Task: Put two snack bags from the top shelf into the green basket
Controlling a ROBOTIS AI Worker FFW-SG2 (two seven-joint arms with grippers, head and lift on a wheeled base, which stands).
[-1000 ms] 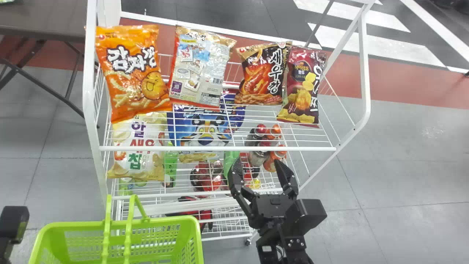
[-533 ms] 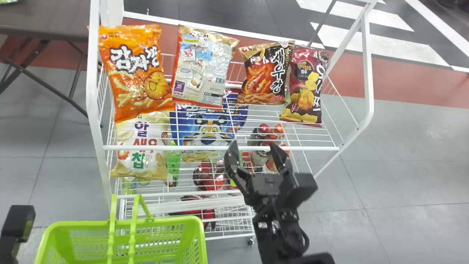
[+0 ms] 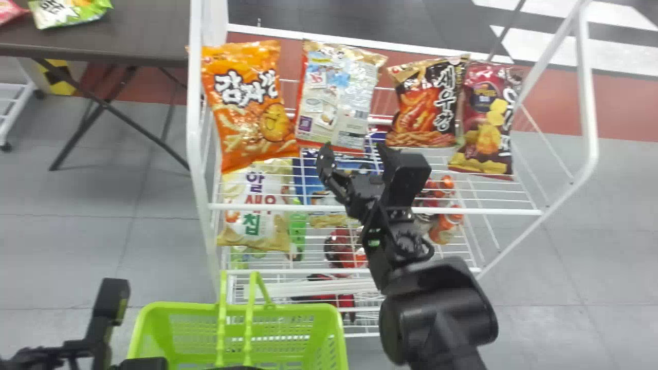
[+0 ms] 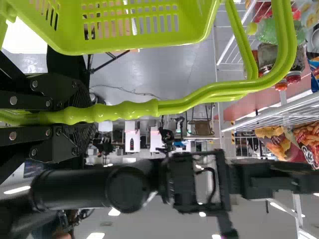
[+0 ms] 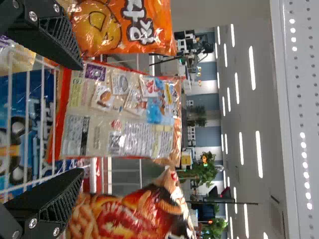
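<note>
Right claw (image 3: pixel 354 154) advanced over last second from short of top shelf (image 3: pixel 493 211) to in over its front edge, so grasp on pale bag (image 3: pixel 336 97) now judged being lined up. Claw spread wide, nothing gripped; pale bag ahead, framed between fingers, contact not confirmed. Orange bag (image 3: pixel 247 133) to claw's left, dark bag (image 3: pixel 419 115) to its right. Green basket (image 3: pixel 288 307) below and left of it, handle (image 4: pixel 129 110) clamped by left claw (image 4: pixel 87 115). Straight push needed before pinch; slippery wrap could slide back.
</note>
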